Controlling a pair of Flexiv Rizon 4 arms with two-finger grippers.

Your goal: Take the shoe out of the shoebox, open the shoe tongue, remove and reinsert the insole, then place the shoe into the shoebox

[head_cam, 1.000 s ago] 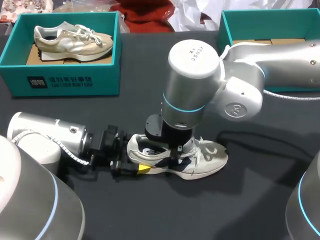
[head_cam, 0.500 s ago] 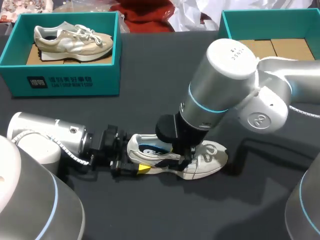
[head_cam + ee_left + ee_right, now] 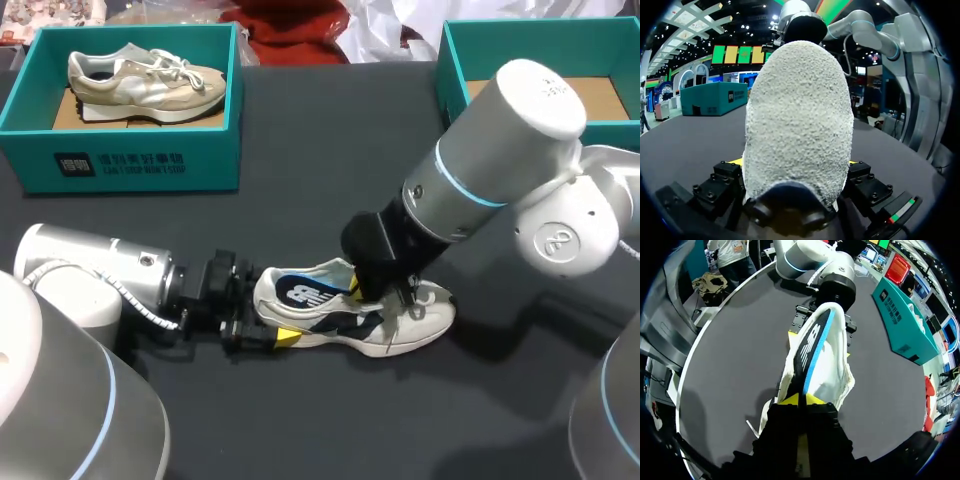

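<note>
Currently left gripper [image 3: 245, 325] is clamping the shoe [image 3: 430, 320] at its heel; right gripper [image 3: 802, 400], pinched on the insole [image 3: 812, 347] half out of the shoe, should be drawing slowly along the shoe, heel steady.

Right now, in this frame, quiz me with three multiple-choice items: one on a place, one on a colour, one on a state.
1. Where is the white sneaker? A) inside a box B) on the table C) in mid-air
2. What colour is the shoebox holding the beige shoe? A) red B) yellow C) teal
3. What holds the insole? A) the fingers of the right gripper B) nothing, it lies flat on the table C) a person's hand
Key: 1 B, its sole rests on the dark tabletop. 2 C, its walls are teal. 3 A, the yellow tips pinch the insole's end.
</note>
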